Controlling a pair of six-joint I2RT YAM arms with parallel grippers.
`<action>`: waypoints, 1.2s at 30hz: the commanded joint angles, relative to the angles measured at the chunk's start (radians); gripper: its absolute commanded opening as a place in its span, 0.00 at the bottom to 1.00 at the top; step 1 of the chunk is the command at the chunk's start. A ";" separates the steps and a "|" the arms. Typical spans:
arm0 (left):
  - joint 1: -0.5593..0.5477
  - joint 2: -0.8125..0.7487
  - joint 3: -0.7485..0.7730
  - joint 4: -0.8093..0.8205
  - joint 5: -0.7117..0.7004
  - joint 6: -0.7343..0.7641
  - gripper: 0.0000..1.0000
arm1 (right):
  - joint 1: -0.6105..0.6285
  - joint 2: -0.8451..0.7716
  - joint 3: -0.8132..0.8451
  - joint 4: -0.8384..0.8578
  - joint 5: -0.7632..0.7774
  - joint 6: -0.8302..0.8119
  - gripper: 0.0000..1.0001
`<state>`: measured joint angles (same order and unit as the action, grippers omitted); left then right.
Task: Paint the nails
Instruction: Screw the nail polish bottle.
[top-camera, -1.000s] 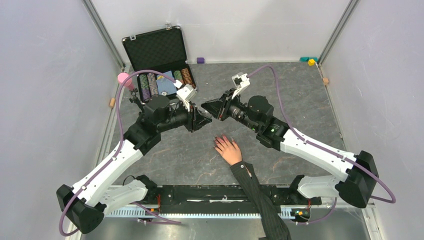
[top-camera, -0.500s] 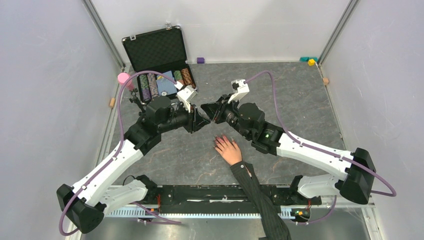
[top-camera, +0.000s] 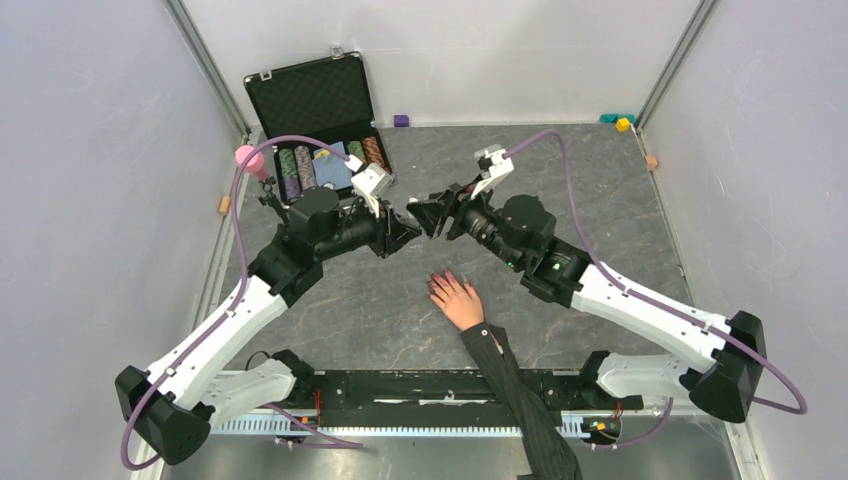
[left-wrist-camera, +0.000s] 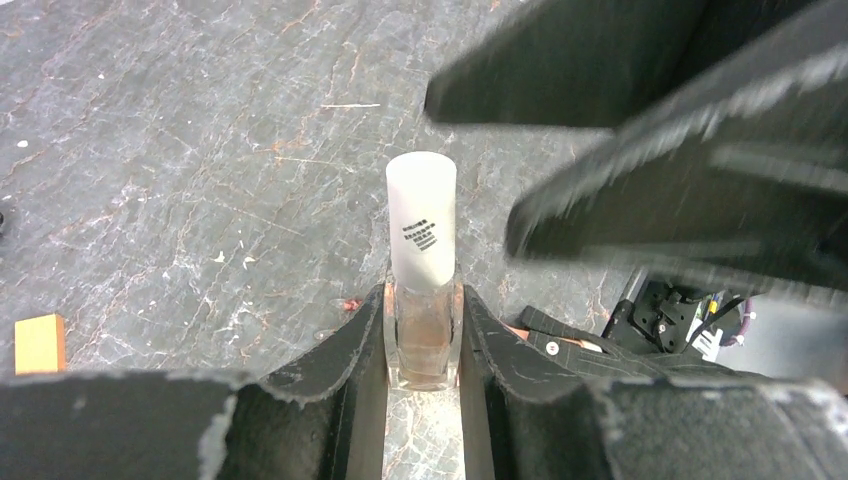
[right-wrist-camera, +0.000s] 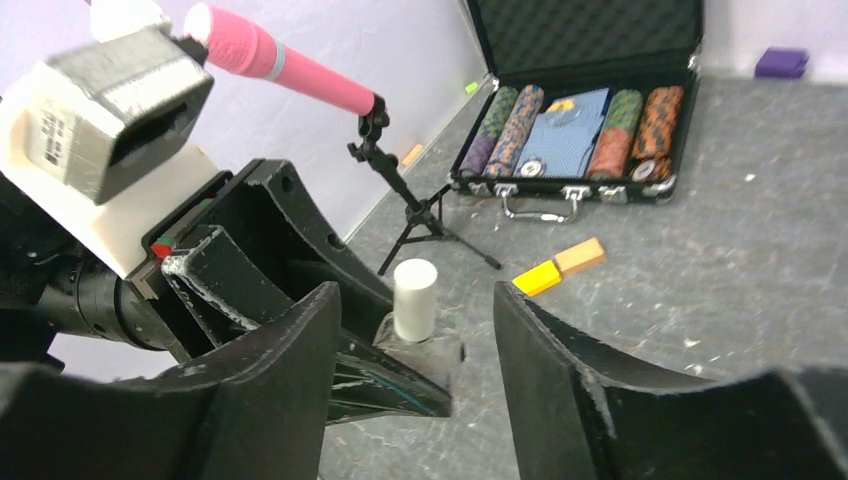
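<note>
The table (top-camera: 600, 180) has side walls left and right and a back wall at the far edge. Its far right part is bare stone, with small blocks only in the far corners. An open case (top-camera: 310, 95) of chips takes the far left corner, with a pink mic (top-camera: 246, 157) on a tripod just beside it.

The two grippers meet above the table's middle. The left gripper (left-wrist-camera: 423, 300) is clamped on the glass body of a clear bottle (left-wrist-camera: 423, 345), held upright, its white cap (left-wrist-camera: 421, 225) on. The right gripper (right-wrist-camera: 415, 300) is spread wide, one finger on each side of the cap with a gap on both sides, holding nothing.

The nails (top-camera: 434, 284) lie nearer the arm bases than the grippers, between the two arms. They are tiny, reddish-pink spots on a pale hand (top-camera: 460, 302) resting flat, fingers pointing to the far left; the dark sleeve (top-camera: 520, 395) runs back over the near edge
</note>
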<state>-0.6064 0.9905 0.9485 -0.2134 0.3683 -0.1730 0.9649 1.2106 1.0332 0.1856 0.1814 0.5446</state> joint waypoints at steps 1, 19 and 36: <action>0.002 0.000 0.050 0.059 0.023 0.035 0.02 | -0.080 -0.073 0.040 0.049 -0.138 -0.081 0.66; 0.001 -0.017 -0.030 0.511 0.613 -0.272 0.02 | -0.351 -0.214 -0.159 0.548 -0.941 -0.021 0.76; 0.001 -0.004 -0.039 0.575 0.675 -0.328 0.02 | -0.339 -0.035 -0.123 0.875 -1.062 0.243 0.72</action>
<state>-0.6060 0.9806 0.9047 0.3161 1.0248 -0.4656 0.6163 1.1522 0.8501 1.0363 -0.8623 0.7567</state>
